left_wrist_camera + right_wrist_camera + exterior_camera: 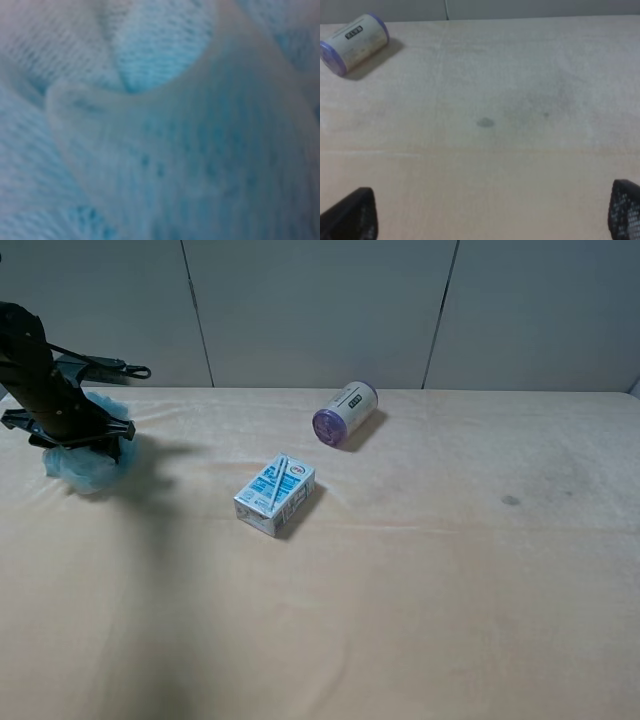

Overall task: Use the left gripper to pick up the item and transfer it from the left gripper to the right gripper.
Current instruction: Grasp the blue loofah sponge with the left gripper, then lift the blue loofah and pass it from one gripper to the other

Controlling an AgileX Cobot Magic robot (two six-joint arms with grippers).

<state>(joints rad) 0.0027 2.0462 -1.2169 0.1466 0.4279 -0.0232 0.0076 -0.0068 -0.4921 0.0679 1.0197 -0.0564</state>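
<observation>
The light blue mesh bath pouf [88, 466] lies on the table at the far left. My left gripper [78, 443] is pressed down into its top, and the mesh hides the jaws. The left wrist view shows only blurred blue mesh of the pouf [160, 150] right against the camera, with no jaws visible. My right gripper [490, 220] is open and empty, with its two black fingertips [352, 215] far apart above bare table. The right arm is out of the exterior high view.
A blue-white drink carton [275, 495] lies near the table's middle. A purple-lidded can [344, 413] lies on its side behind it, and also shows in the right wrist view [354, 42]. A grey wall stands behind the table.
</observation>
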